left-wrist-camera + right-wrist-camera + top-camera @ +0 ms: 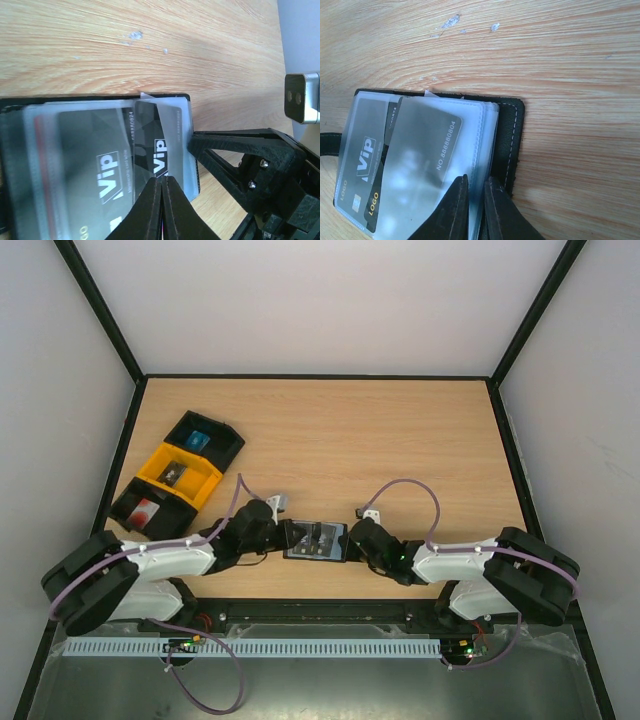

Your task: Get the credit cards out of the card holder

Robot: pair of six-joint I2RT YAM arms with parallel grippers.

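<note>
The worktop (400, 440) carries three trays (178, 475), two black and one yellow, at far left. The holder (315, 540) lies open near the front edge, between both tools. The left tool (162, 179) is all but closed, hovering empty over the holder. The right tool (476, 180), a narrow gap left, grips its sleeve stack's edge. Grey cards (95, 150) sit in the sleeves.
</note>
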